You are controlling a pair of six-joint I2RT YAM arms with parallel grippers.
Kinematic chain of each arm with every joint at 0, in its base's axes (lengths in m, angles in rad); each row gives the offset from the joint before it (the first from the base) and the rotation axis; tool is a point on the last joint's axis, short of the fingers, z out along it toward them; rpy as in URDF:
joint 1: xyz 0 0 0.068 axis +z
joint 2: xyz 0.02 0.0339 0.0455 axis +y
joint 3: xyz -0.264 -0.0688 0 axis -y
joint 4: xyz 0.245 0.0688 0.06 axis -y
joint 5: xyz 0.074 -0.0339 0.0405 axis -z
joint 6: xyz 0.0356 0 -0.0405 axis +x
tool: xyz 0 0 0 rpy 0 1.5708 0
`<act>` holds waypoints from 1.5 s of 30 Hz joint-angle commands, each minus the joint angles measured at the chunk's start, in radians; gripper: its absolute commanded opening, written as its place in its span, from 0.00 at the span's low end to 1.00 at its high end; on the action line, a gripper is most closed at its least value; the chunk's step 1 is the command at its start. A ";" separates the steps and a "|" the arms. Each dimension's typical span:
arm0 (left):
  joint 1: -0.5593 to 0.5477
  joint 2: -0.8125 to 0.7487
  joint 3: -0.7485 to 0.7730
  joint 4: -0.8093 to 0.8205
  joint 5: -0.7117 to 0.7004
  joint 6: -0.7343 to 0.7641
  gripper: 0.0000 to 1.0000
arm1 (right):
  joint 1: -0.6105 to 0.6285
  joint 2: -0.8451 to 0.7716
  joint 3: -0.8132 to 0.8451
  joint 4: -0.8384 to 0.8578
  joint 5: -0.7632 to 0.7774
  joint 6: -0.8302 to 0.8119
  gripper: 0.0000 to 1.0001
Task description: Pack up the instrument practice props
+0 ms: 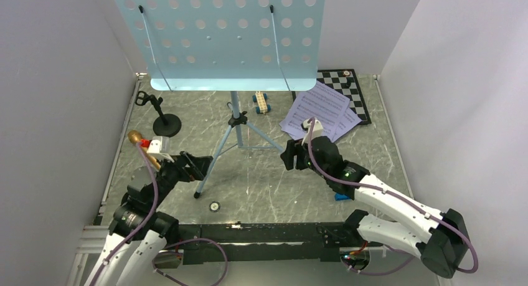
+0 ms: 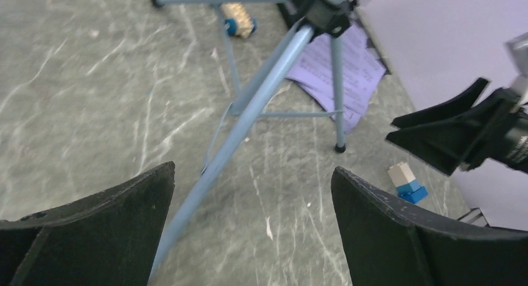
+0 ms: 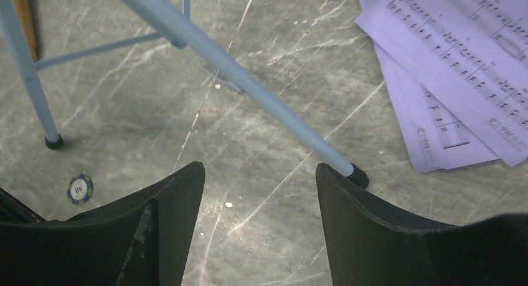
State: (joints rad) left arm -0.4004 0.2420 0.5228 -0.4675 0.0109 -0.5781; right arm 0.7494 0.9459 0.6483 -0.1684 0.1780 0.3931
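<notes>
Beyond the stand: toy car, chessboard.

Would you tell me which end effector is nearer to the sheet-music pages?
Right. The right end effector sits just near-left of the sheet-music pages; the left end effector is just left of the music stand.

The music stand stands mid-table, the mic stand left of it. The pages lie to its right, partly on the chessboard.
</notes>
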 commanded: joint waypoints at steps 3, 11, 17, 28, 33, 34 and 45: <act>0.003 0.007 -0.124 0.613 0.124 0.158 0.99 | 0.049 0.008 -0.033 0.195 0.033 -0.066 0.71; 0.003 0.256 -0.073 0.921 0.192 0.283 0.94 | 0.082 0.095 -0.023 0.202 0.132 -0.123 0.71; 0.002 0.334 -0.066 0.984 0.209 0.281 0.92 | 0.093 0.213 -0.003 0.235 0.176 -0.150 0.72; -0.101 0.273 -0.158 0.703 0.055 0.257 0.83 | 0.095 0.398 0.056 0.247 0.232 -0.171 0.71; -0.188 0.297 -0.182 0.608 -0.076 0.237 0.78 | 0.095 0.402 0.056 0.247 0.189 -0.161 0.67; -0.195 0.315 -0.173 0.593 -0.091 0.231 0.78 | 0.095 0.398 0.056 0.247 0.177 -0.158 0.66; -0.196 0.462 -0.162 0.618 -0.211 0.147 0.74 | 0.202 0.414 0.072 0.245 0.138 -0.133 0.49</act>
State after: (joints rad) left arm -0.5934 0.6735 0.3347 0.1089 -0.1314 -0.3927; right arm 0.8795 1.3502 0.6640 0.0326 0.3691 0.2356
